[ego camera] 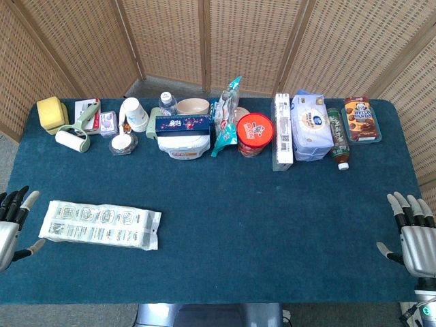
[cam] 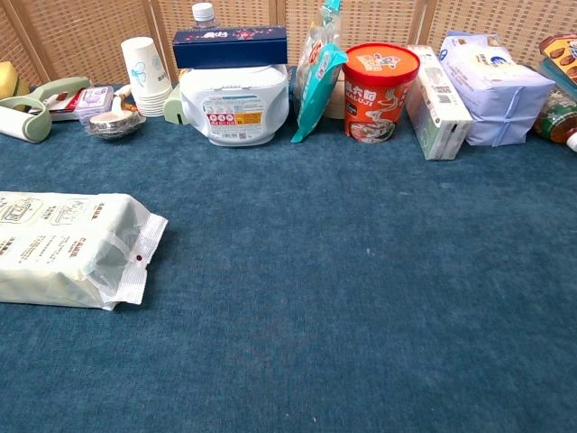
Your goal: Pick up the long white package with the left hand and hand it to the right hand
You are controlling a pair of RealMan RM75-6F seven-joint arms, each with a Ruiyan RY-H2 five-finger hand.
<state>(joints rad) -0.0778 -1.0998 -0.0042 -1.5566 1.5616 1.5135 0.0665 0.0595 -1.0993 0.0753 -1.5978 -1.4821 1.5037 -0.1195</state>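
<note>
The long white package point(ego camera: 101, 225) lies flat on the blue table near the front left; the chest view shows its right end point(cam: 72, 248) with a crimped seal. My left hand point(ego camera: 12, 221) hovers just left of the package at the table's edge, fingers spread, holding nothing. At the front right edge my right hand point(ego camera: 414, 235) is likewise open and empty, far from the package. Neither hand appears in the chest view.
A row of goods lines the back of the table: lint roller point(ego camera: 72, 139), paper cups point(ego camera: 135, 114), white tub with blue box point(ego camera: 182, 133), teal snack bag point(ego camera: 225, 122), red noodle cup point(ego camera: 255, 134), white carton point(ego camera: 283, 131), tissue pack point(ego camera: 311, 125), bottle point(ego camera: 338, 138), biscuit box point(ego camera: 361, 119).
</note>
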